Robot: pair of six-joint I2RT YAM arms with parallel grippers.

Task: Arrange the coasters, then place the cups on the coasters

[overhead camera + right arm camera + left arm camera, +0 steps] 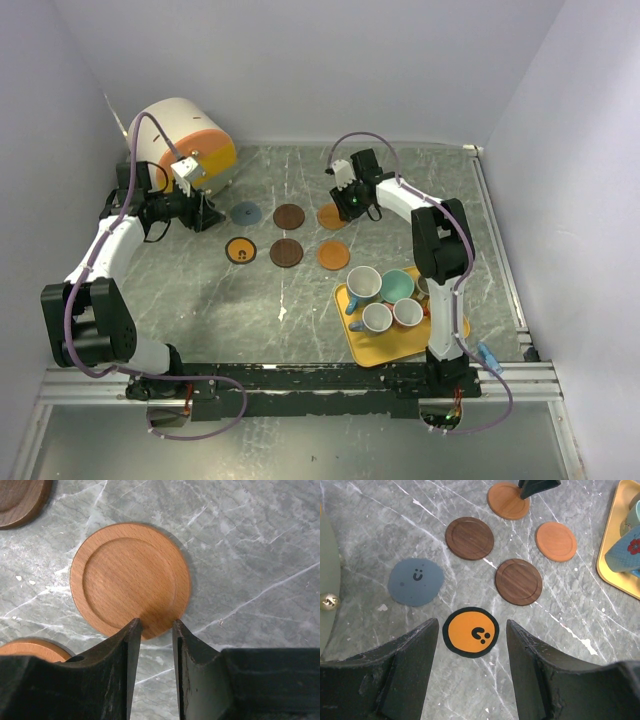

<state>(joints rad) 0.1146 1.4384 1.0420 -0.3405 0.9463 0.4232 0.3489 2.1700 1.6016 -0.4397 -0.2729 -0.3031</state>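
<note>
The yellow tray is sitting on the grey marbled desk, and the cups are standing crowded together on it, a teal cup at its far side, none of them on a coaster. The six coasters are lying flat on the desk beyond and to the left of the tray, in two rows of three. A near orange coaster is lying closest to the tray, just off its far-left corner. Two dark brown coasters are lying further left of the tray. A slate-blue coaster and a black-rimmed yellow-orange coaster are lying furthest from it. The right tool is reaching out beyond the tray with its jaws narrowly parted and nothing pinched. Its tips are sitting over the rim of the far orange coaster; whether they are pressing on it cannot be told. The left tool is hanging released and wide apart, well left of the tray, over the desk by the slate-blue coaster. A white-and-orange cylinder is lying furthest of all from the tray.
</note>
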